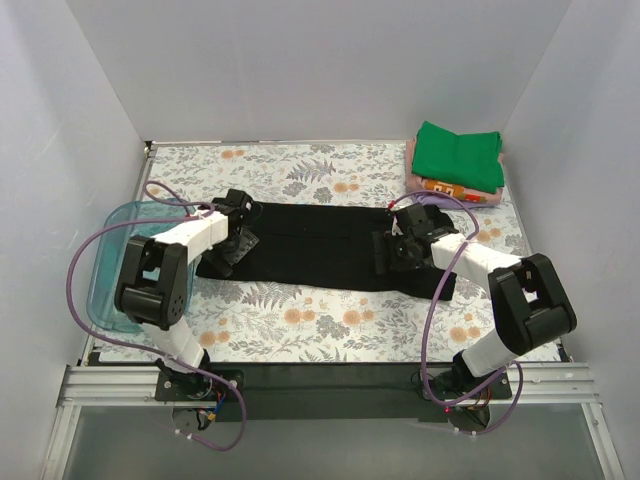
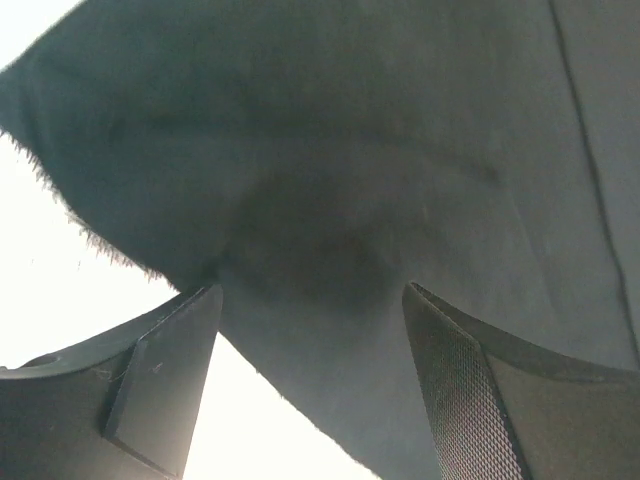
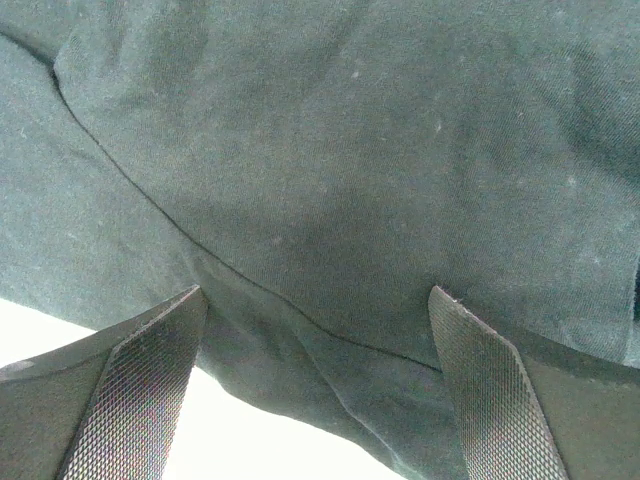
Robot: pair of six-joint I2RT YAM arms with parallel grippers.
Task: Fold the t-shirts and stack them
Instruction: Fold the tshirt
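The black t-shirt lies as a long band across the middle of the flowered table. My left gripper is down on its left end and my right gripper on its right end. In the left wrist view the jaws stand wide apart, with black cloth filling the view and its edge running between the fingers. In the right wrist view the jaws are also wide apart over the black cloth, a seam and the cloth's edge between the fingers. A stack of folded shirts, green on top, sits at the back right.
A translucent teal plastic tray stands at the table's left edge beside the left arm. White walls close the back and both sides. Orange-patterned and pink cloth shows under the green shirt.
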